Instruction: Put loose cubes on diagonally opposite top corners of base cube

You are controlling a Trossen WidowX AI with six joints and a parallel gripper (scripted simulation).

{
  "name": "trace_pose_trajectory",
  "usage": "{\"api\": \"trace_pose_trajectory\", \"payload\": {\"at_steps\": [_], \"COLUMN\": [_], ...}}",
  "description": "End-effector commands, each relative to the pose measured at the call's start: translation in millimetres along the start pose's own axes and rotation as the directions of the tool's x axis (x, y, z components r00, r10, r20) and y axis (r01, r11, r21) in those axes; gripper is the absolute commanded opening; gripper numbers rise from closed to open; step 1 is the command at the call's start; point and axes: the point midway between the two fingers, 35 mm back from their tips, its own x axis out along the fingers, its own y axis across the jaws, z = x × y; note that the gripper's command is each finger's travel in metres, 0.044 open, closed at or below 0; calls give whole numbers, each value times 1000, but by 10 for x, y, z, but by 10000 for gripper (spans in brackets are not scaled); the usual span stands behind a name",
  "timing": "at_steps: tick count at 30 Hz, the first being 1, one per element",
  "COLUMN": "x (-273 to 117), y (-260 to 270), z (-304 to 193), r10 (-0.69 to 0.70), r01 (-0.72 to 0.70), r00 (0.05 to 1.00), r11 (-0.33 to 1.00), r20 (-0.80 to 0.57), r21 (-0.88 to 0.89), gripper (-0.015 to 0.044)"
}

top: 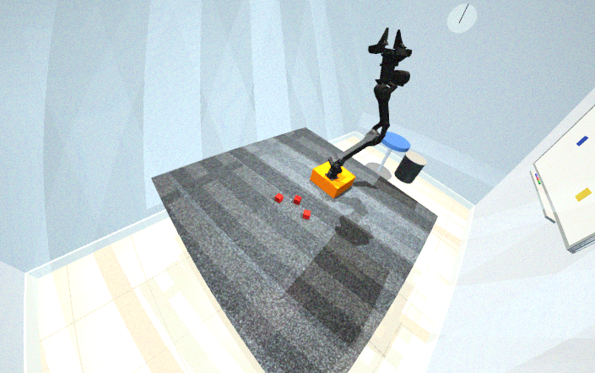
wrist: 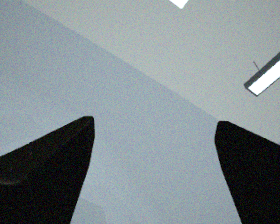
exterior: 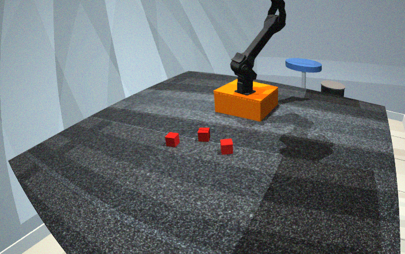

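Note:
Three red cubes of like size lie apart on the dark table. One cube [top: 278, 198] [exterior: 172, 139] is at the left, one cube [top: 297, 200] [exterior: 203, 134] is nearest the orange block, and one cube [top: 306, 214] [exterior: 226, 146] is at the right. Nothing lies on top of any of them. Which of them is the fixed base cube I cannot tell. My gripper [top: 392, 29] [wrist: 155, 128] is open and empty, pointing upward high above the table, far from the cubes. The exterior view does not show it.
The arm stands on an orange block [top: 333, 185] [exterior: 236, 105] behind the cubes. A blue stool [top: 395, 142] [exterior: 303, 64] and a dark bin [top: 409, 167] [exterior: 332, 89] stand beyond the striped table [top: 244, 259] [exterior: 153, 189]. The wrist view shows only wall and ceiling behind the fingers.

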Motion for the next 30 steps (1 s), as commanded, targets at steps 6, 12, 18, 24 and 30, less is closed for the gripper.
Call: {"api": "trace_pose_trajectory", "payload": {"at_steps": [6,12,18,24,30], "x": [-64,-354,-796,-1375,-2059], "y": [1586,2546,3380,4092,4656], "z": [16,24,22,7,-23], "r10": [388,613,792,921,990], "r01": [-381,-567,-660,-654,-556], "r00": [921,789,609,389,143], "r11": [889,709,486,261,79], "r20": [24,31,30,20,2], "r21": [255,420,573,711,828], "gripper": [265,265,265,265,265]}}
